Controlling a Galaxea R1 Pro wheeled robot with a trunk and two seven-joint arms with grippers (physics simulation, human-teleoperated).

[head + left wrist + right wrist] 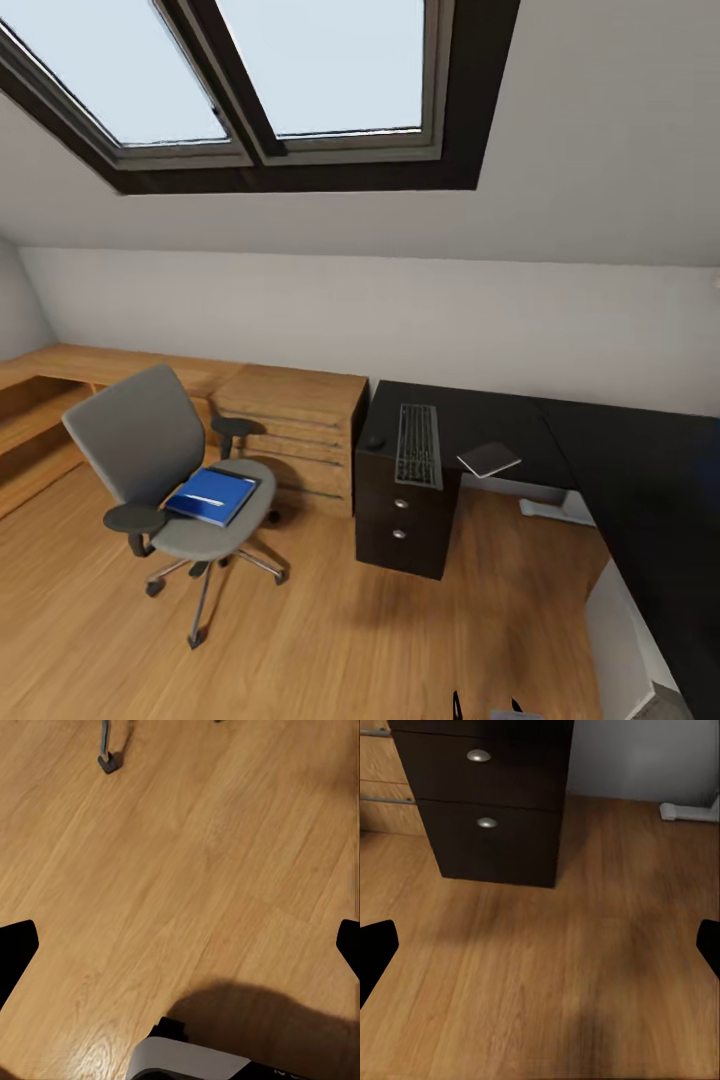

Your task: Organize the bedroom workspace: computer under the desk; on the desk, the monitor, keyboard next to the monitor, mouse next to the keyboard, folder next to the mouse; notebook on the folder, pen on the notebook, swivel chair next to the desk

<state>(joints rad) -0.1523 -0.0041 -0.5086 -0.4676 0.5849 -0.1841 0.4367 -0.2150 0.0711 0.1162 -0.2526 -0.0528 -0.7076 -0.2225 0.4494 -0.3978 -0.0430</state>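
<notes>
Blue folder (211,496) on swivel chair (150,450), well beyond left claw (180,945).

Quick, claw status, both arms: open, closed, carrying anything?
Left claw: open, empty, over bare wood floor.
Right claw: open, empty, facing the desk drawers.
</notes>
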